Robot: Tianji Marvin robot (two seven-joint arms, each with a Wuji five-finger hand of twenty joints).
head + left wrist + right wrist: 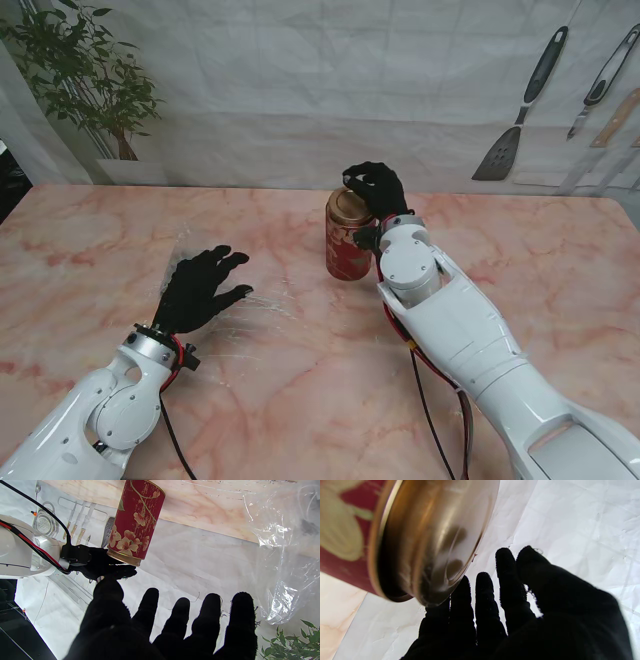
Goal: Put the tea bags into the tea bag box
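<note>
The tea bag box [349, 240] stands upright on the table [300, 400], a little right of centre and toward the far edge from me. My right robot hand [377, 188] sits at the box's top rim on its right side, with fingertips [465, 590] by the lid edge; I cannot tell if they touch. My left robot hand [200, 290] lies well apart to the left and nearer to me, over a sheet of plastic wrap [250, 320] spread on the table. A potted plant [85, 80] stands behind the table's far left corner, and utensils [520, 110] hang on the wall at far right.
</note>
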